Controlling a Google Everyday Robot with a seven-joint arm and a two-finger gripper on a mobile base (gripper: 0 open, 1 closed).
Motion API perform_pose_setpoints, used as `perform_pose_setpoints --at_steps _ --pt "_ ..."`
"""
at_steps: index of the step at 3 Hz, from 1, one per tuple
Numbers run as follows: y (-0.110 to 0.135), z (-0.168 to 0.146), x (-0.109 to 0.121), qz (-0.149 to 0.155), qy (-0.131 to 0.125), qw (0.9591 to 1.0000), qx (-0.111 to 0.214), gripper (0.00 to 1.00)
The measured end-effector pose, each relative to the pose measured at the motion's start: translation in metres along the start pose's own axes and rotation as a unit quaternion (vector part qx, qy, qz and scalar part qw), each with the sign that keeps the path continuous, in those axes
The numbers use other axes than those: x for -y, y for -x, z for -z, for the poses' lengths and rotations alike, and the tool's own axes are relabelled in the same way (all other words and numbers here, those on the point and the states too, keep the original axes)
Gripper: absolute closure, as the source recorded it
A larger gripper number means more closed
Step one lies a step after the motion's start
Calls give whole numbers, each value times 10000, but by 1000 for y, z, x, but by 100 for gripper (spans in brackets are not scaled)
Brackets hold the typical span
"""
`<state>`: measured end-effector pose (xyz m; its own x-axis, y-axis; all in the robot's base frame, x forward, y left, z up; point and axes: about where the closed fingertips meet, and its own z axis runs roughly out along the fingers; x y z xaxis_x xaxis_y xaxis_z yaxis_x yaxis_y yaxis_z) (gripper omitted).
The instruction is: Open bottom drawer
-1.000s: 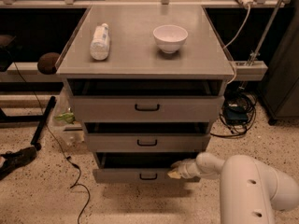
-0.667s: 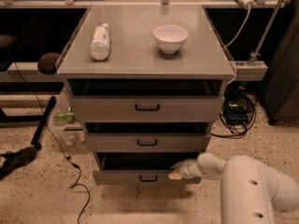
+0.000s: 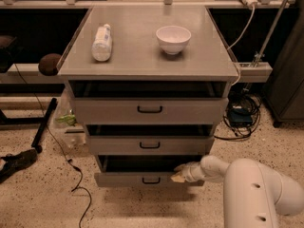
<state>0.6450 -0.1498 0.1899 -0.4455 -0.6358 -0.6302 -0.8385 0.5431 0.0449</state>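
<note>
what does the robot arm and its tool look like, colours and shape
The arm is smooth off-white, with fat rounded shells carrying a few small dark dots, narrowing to a bulbous wrist. The tool, at the top right edge of the bottom drawer, is small and pale tan. No cables or markings show.

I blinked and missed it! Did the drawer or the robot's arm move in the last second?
Nothing visibly moved. The gripper stays at the front of the bottom drawer, right of its handle. The bottle and bowl sit unmoved on top.
</note>
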Motion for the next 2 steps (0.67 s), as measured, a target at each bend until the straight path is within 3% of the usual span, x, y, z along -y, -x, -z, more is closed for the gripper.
perform_pose_setpoints --at_steps 1,2 --pt "1 1 0 0 1 10000 0 11" --pt "-28 4 -19 -3 125 9999 -88 0"
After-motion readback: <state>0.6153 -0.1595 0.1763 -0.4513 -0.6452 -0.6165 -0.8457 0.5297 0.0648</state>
